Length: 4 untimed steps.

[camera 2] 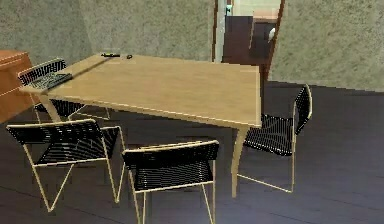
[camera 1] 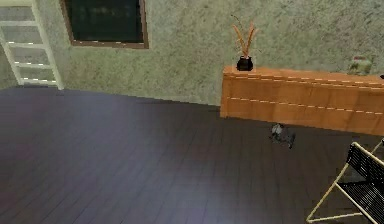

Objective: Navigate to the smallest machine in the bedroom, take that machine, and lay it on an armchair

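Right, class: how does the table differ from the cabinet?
The table is pale wood, open underneath on legs; the cabinet is orange wood, a closed box. The cabinet bears a dark vase of dry stalks; the table bears small dark things. Both are wooden.

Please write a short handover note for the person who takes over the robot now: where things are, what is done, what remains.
Place: seemingly a dining room. A wooden table with wire chairs stands on the arm's side; a sideboard with a vase is ahead.
A flat dark thing lies on the table at the arm side view's left; too small to name.
Done: no step can be confirmed.
Left: find the bedroom, take the smallest machine, lay it on an armchair.
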### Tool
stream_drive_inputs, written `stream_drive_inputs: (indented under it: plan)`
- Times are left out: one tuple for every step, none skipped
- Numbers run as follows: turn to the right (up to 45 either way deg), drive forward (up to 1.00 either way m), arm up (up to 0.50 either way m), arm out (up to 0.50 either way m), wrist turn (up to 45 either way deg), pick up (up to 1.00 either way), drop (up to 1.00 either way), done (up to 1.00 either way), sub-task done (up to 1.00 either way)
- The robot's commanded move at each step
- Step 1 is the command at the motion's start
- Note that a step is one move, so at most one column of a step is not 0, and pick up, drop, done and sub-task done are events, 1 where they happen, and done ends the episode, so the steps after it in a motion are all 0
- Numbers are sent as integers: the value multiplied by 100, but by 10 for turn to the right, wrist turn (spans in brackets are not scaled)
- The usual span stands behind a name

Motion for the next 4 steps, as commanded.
stream_drive_inputs:
  plan:
    - [60,0,0,0,0,0,0,0,0]
    - [0,10,0,0,0,0,0,0,0]
    - [90,0,0,0,0,0,0,0,0]
    - [0,100,0,0,0,0,0,0,0]
